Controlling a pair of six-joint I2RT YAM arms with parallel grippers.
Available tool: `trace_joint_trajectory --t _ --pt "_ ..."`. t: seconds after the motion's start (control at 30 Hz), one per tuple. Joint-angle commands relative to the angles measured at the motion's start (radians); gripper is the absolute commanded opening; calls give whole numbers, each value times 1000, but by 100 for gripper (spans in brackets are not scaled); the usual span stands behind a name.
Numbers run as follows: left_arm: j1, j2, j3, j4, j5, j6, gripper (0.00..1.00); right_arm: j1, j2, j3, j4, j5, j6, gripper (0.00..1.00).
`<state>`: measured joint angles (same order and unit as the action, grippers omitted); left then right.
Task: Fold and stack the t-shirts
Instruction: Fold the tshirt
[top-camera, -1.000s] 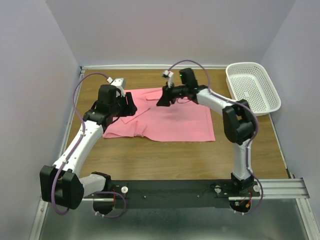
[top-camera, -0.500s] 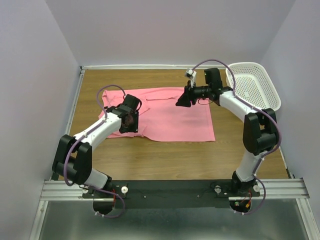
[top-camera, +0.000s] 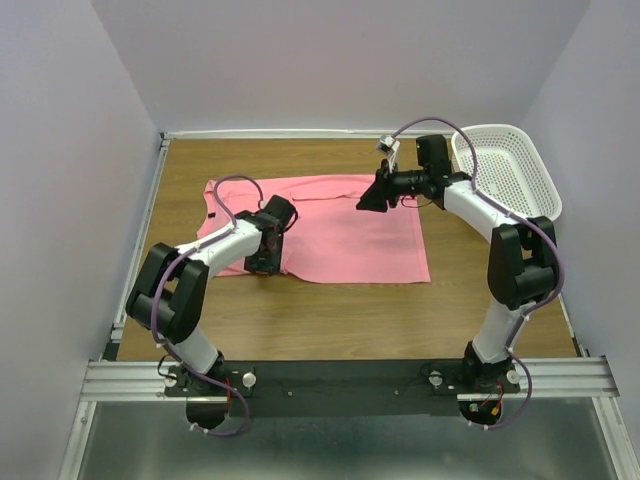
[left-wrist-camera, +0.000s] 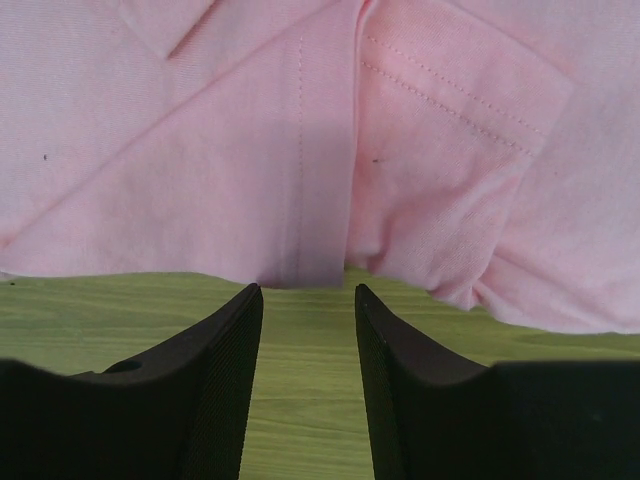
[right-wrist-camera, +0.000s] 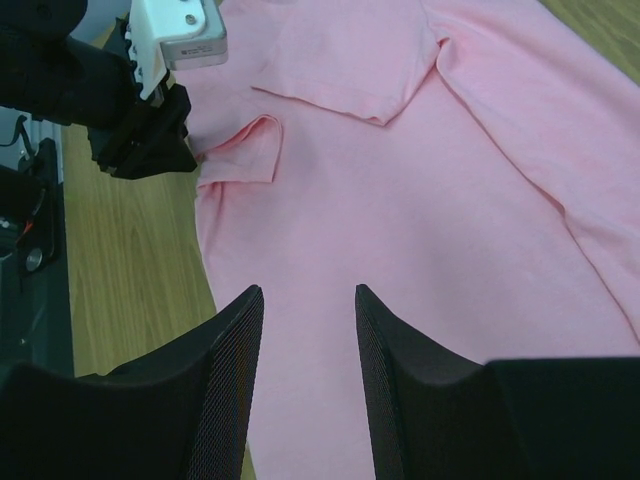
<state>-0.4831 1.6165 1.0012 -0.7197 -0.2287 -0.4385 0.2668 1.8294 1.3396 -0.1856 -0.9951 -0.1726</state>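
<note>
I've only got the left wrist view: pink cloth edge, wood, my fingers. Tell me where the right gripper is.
Observer: The right gripper hangs open over the far half of the t-shirt, right of centre.
Operator: List what else is there.
Observer: A white basket stands in the far right corner of the table, apart from the t-shirt.
Operator: Say which edge I'm at.
Observer: The left gripper is at the near edge, toward its left end.

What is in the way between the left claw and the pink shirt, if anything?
Nothing visible. The left gripper holds its jaws apart over the bare table. The near edge of the t-shirt lies right ahead, with only wood between them. The basket sits well off at the table's right side.
</note>
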Motion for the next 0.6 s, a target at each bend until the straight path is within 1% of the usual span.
trace_joint_trajectory --t 0.0,0.1,0.13,0.37,0.4,0.47,0.57 --pt "-22 32 37 -21 -55 -6 50 -14 10 3 -25 -40 15 50" --pt "-29 59 48 -18 -64 -6 49 -23 11 3 -25 -48 19 50" --pt "-32 65 51 -18 -69 -6 47 -24 11 3 -25 -48 21 50" --pt "-43 100 86 -55 -139 -19 43 -35 11 3 -23 -60 24 50" --pt "-45 103 92 -58 -147 -17 38 -37 11 3 -25 -62 25 50" --pt "-45 103 102 -60 -153 -17 33 -37 13 1 -25 -66 30 50" --pt "-48 102 115 -67 -152 -17 31 -40 13 1 -25 -71 33 50"
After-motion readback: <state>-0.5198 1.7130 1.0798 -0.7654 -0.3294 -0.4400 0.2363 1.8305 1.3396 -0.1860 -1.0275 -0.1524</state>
